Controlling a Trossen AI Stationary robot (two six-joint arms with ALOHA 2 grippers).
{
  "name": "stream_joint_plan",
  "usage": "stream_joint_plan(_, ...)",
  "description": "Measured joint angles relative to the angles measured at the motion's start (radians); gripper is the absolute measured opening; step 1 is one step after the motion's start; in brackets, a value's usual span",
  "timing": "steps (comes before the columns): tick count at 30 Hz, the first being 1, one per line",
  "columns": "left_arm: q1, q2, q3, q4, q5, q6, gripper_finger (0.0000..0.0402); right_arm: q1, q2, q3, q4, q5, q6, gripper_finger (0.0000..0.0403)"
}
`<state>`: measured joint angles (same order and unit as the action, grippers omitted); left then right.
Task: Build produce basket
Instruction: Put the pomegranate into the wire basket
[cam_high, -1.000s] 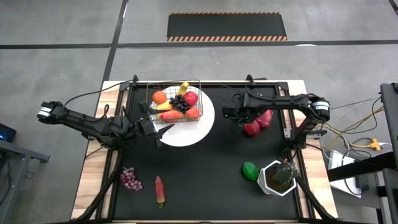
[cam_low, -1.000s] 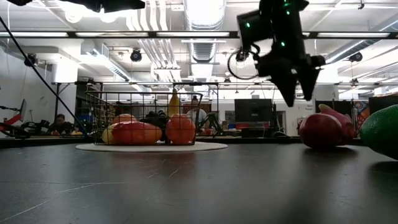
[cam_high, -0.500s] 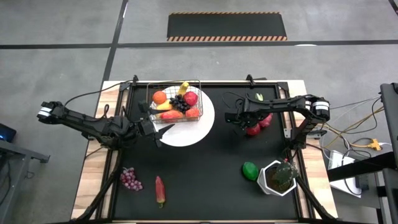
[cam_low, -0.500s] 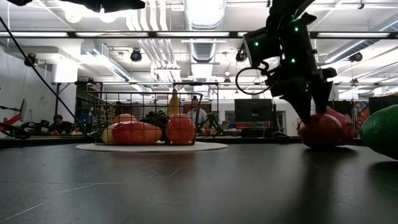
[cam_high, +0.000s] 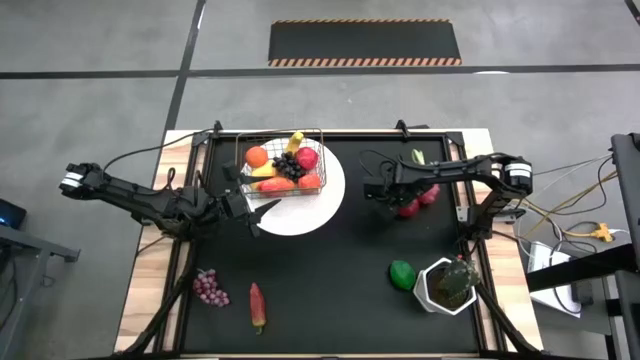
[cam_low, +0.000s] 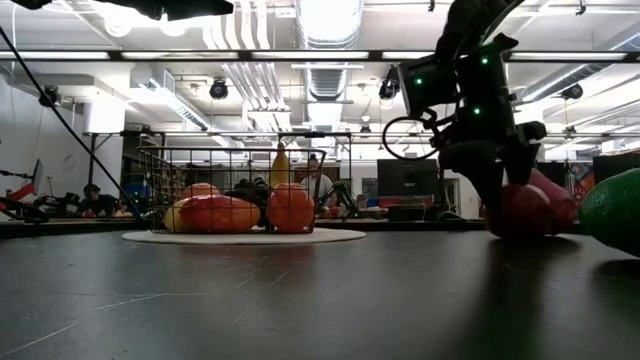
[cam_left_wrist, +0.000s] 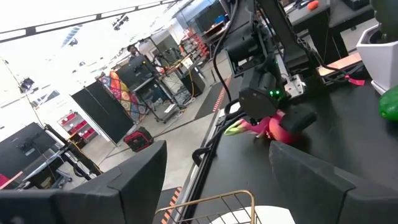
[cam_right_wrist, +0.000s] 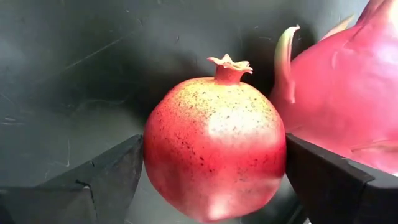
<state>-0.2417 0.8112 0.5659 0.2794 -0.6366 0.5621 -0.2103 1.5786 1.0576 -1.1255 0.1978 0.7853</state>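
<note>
Left gripper (cam_high: 262, 212): you have it parked over the near-left edge of the white plate (cam_high: 335, 200), jaws parted and holding nothing; its two dark fingers (cam_left_wrist: 118, 186) frame the left wrist view.
Grapes (cam_high: 208, 288): your purple bunch lies at the table's near-left, well apart from the basket.
Chilli (cam_high: 257, 305): the red one lies just right of the grapes, equally far from the basket.
Basket (cam_high: 283, 165): the wire basket sits on the far-left part of the plate; you already have an orange (cam_high: 257, 156), a banana (cam_high: 295, 142), dark grapes, a red apple (cam_high: 307, 157) and a mango-like fruit in it.
In the way, left side: nothing lies between the left gripper and the plate; the basket's wire side (cam_low: 230, 190) stands between the low camera and the fruit.
Right gripper (cam_high: 398, 203): you have it down at the table right of the plate, its jaws spread wide on either side of a red pomegranate (cam_right_wrist: 214, 149), close to it but, as far as the close view lets you judge, not yet pressing.
Dragon fruit (cam_right_wrist: 348, 99): the pink one lies just beside the pomegranate, on the side away from the plate, possibly touching it.
Lime (cam_high: 402, 273): the green fruit lies near the table's front right.
Plant pot (cam_high: 447, 287): the white pot with a green plant stands just right of the lime.
</note>
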Motion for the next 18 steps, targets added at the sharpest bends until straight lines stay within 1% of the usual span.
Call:
stream_joint_plan(3,0.000,0.000,0.000,0.000,0.000,0.000,0.0266,0.000,0.001,0.013,0.009,-0.005,-0.002,0.0332)
stream_joint_plan(9,0.000,0.000,0.000,0.000,0.000,0.000,0.0266,0.003,0.003,0.068,0.033,-0.011,-0.046,0.0331)
stream_joint_plan(13,0.000,0.000,-0.001,0.000,0.000,0.000,0.0266,0.013,-0.014,0.125,0.050,-0.005,-0.139,0.0331)
stream_joint_plan(15,0.000,0.000,-0.001,0.000,0.000,0.000,0.0266,0.028,-0.029,0.143,0.118,-0.004,-0.188,0.0330)
stream_joint_plan(18,0.000,0.003,-0.001,0.000,0.000,0.000,0.0266,0.064,-0.075,0.130,0.308,-0.048,-0.300,0.0330)
